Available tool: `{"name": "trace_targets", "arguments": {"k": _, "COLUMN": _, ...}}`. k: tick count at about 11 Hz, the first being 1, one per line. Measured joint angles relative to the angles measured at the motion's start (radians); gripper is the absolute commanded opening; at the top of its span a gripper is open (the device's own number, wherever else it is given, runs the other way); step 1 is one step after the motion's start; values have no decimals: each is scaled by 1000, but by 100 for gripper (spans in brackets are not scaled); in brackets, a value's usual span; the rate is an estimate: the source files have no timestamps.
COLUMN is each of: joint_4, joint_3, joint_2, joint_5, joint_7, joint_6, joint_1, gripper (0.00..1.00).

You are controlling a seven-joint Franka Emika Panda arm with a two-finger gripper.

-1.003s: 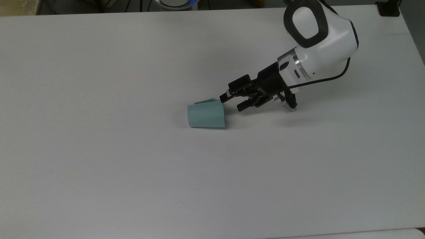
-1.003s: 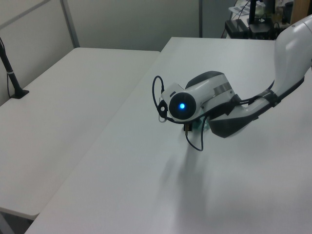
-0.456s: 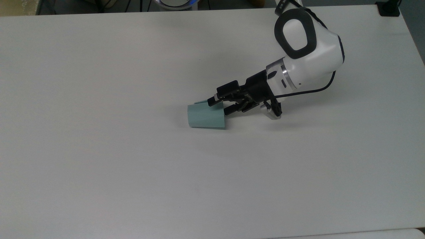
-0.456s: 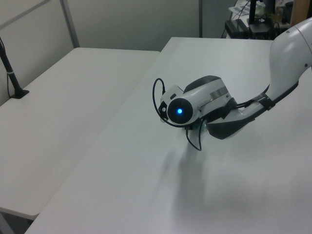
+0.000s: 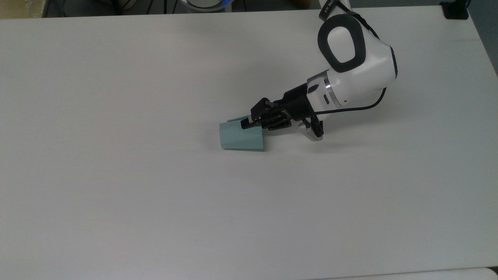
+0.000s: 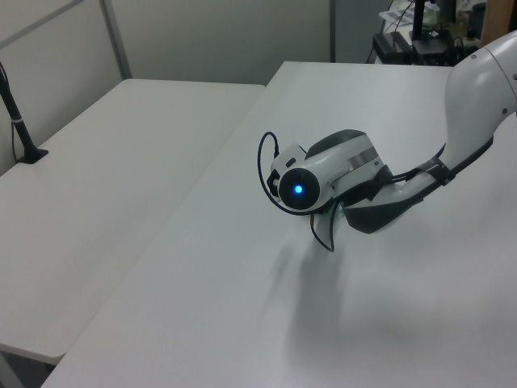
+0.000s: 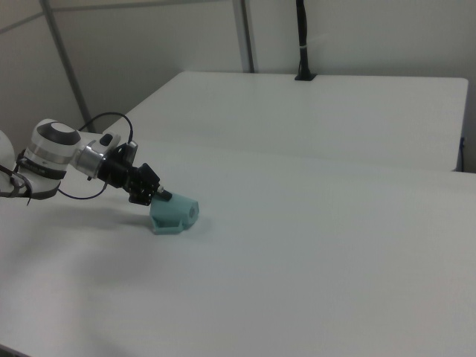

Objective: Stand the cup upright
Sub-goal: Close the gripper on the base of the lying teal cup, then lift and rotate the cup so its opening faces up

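The pale teal cup (image 5: pixel 241 137) lies on its side on the white table (image 5: pixel 116 175), wide mouth toward the top view's right, narrow base toward the top view's left, small handle on its far side. My gripper (image 5: pixel 249 124) reaches in low from the top view's right, with its black fingers closing on the cup's upper wall at the rim. In the right view the cup (image 7: pixel 177 214) rests on the table with the gripper (image 7: pixel 159 197) at its left end. In the left view the arm's wrist (image 6: pixel 323 174) covers the cup.
A black cable (image 5: pixel 362 107) loops off the wrist. A second white table (image 6: pixel 121 178) adjoins on the left view's left, with a black post (image 6: pixel 20 129) on it. Dark equipment (image 6: pixel 412 40) stands beyond the far edge.
The arm slid toward the top view's left and down to the cup. The fingers, spread apart earlier, are closing on the cup's rim wall. The cup has not moved.
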Motion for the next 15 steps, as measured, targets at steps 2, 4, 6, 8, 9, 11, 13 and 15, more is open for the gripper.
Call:
{"name": "trace_targets", "arguments": {"k": 2, "joint_4": 0, "joint_3": -2, "joint_2": -1, "joint_5": -15, "joint_7": 0, "joint_6": -13, "joint_1": 1, "gripper": 0}}
{"name": "trace_targets", "arguments": {"k": 4, "joint_4": 0, "joint_3": -2, "joint_2": -1, "joint_5": -15, "joint_7": 0, "joint_6": -13, "joint_1": 1, "gripper": 0}}
{"name": "trace_targets", "arguments": {"k": 6, "joint_4": 4, "joint_3": -18, "joint_2": -9, "joint_5": 6, "joint_7": -5, "joint_6": -13, "joint_1": 1, "gripper": 0}}
{"name": "trace_targets", "arguments": {"k": 8, "joint_4": 10, "joint_3": -50, "joint_2": -70, "joint_5": 79, "joint_7": -24, "joint_6": -13, "joint_1": -1, "gripper": 0}}
{"name": "trace_targets", "arguments": {"k": 9, "joint_4": 6, "joint_3": -62, "joint_2": -123, "joint_5": 126, "joint_7": -34, "joint_6": -14, "joint_1": -11, "gripper": 0}}
{"name": "trace_targets", "arguments": {"k": 11, "joint_4": -37, "joint_3": -69, "joint_2": -249, "joint_5": 220, "joint_7": -75, "joint_6": -14, "joint_1": -64, "gripper": 0}}
{"name": "trace_targets", "arguments": {"k": 13, "joint_4": -115, "joint_3": -69, "joint_2": -369, "joint_5": 320, "joint_7": -104, "joint_6": 12, "joint_1": -135, "gripper": 0}}
{"name": "trace_targets", "arguments": {"k": 15, "joint_4": -235, "joint_3": -68, "joint_2": -475, "joint_5": 418, "joint_7": -115, "joint_6": 118, "joint_1": -206, "gripper": 0}}
